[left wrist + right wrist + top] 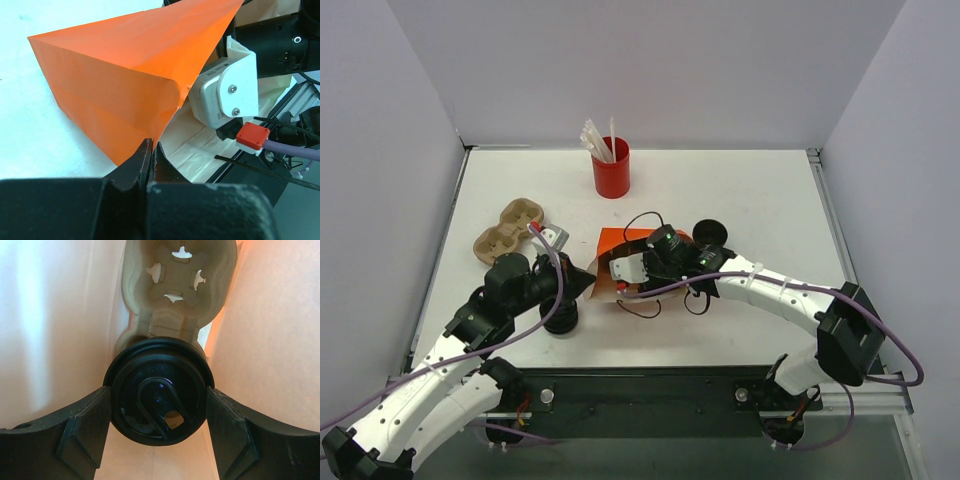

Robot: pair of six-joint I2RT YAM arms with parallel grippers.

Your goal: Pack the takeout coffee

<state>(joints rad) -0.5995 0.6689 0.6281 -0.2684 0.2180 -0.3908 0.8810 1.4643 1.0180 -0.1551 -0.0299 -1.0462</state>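
Now the orange paper bag [620,240] stands upright on the white table [740,190]. Its paper is smooth and sharply creased outside and pale cream inside. The left gripper [151,147] has its black fingers pressed together on the bag's lip, holding the mouth open.

Inside, a moulded pulp carrier [180,295], rough, tan and pierced with cross-shaped cut-outs, lies along the bag. The takeout coffee [159,390], a small black cup with a glossy round lid and a raised sip tab, sits at the carrier's near end. The right gripper [158,405] is clasped around the cup, with one matte black finger against each side of the lid. That arm's white camera block [225,85] crowds the bag's mouth.

In the top view, a red cup [611,175] of white straws [598,140] stands at 12 o'clock from the bag. A second pulp carrier [508,228] lies at 9 o'clock. A black cup [711,233] sits at 2 o'clock, just beside the right arm. A dark round shape [563,318] at 7 o'clock, under the left arm, may be another cup, though too little of it shows to tell.
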